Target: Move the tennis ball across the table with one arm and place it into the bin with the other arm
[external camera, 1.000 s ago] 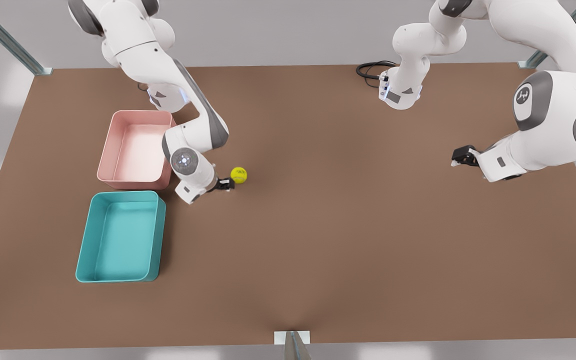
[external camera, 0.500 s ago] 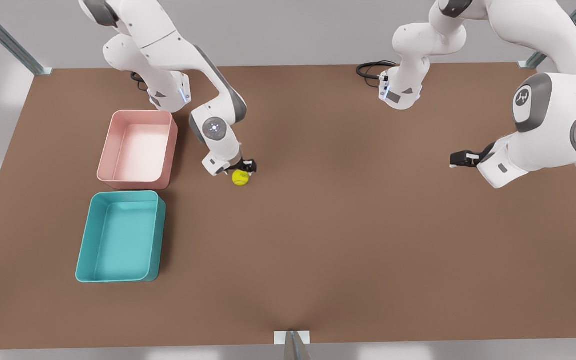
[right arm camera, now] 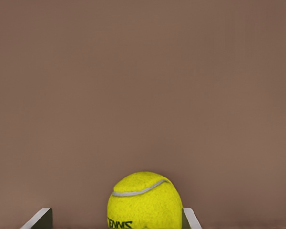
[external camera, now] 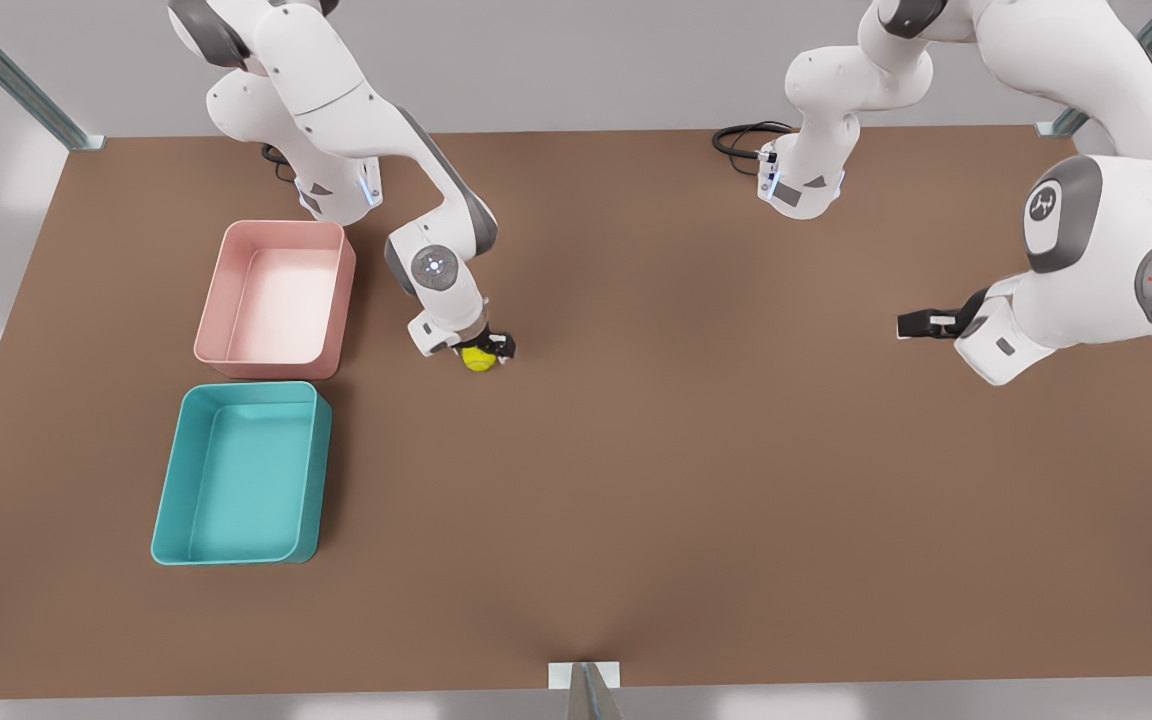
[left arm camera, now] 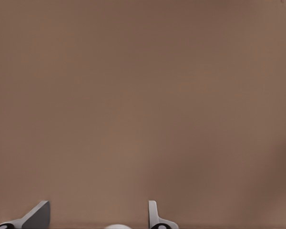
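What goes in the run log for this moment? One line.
right claw: open, astride ball on table | left claw: open, waiting over bare table | teal bin: no ball inside

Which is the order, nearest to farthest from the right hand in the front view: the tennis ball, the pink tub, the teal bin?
Measured from the right hand:
1. The tennis ball, between its fingers.
2. The pink tub, toward the front view's left.
3. The teal bin, left and nearer the camera.
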{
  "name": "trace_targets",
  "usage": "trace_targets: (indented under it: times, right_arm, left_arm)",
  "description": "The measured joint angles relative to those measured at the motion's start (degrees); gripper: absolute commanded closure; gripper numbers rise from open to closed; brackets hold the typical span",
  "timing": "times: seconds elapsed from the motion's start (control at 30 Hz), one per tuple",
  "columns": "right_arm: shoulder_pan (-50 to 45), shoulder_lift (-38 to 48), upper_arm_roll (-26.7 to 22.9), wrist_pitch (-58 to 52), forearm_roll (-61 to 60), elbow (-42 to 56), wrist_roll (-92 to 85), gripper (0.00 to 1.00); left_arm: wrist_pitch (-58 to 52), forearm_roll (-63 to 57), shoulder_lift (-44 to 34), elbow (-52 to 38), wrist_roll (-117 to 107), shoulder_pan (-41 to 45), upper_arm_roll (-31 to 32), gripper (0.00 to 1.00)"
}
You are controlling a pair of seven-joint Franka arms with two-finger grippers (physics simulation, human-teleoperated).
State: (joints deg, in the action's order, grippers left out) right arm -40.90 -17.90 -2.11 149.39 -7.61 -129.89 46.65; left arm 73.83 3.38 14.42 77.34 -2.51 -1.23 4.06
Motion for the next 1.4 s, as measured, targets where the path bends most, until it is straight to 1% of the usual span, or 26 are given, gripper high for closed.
trace_targets:
  times: [0.43, 0.97, 1.0, 1.1, 1.13, 1.2, 1.4]
  right_arm:
    - [-1.1, -4.0, 0.0, 0.3, 0.6, 0.1, 2.9, 0.00]
    - [-1.6, -6.4, 0.0, 0.5, 0.7, 0.0, 4.4, 0.00]
    - [-1.6, -6.5, 0.0, 0.5, 0.7, 0.0, 4.4, 0.04]
    - [-1.6, -6.7, 0.0, 0.6, 0.7, 0.1, 4.5, 0.26]
    - [-1.6, -6.7, 0.0, 0.6, 0.6, 0.2, 4.4, 0.29]
    - [-1.6, -6.7, 0.1, 0.6, 0.5, 0.2, 4.3, 0.32]
    - [-1.5, -5.4, 0.0, 0.4, 0.4, 0.7, 3.9, 0.32]
  left_arm:
    - [-0.6, 0.1, 0.5, 0.0, -2.3, -0.3, 0.0, 0.00]
    - [-1.0, 0.1, 1.5, -0.1, -3.5, -1.1, 0.0, 0.00]
    - [-1.0, 0.1, 1.5, -0.1, -3.6, -1.1, 0.0, 0.00]
    - [-1.0, 0.1, 1.4, -0.1, -3.7, -1.1, 0.0, 0.00]
    - [-1.0, 0.1, 1.4, -0.2, -3.7, -1.1, 0.0, 0.00]
    - [-1.0, 0.1, 1.3, -0.2, -3.8, -1.1, 0.0, 0.00]
    - [-0.9, 0.1, 1.3, -0.2, -3.9, -1.1, 0.0, 0.00]
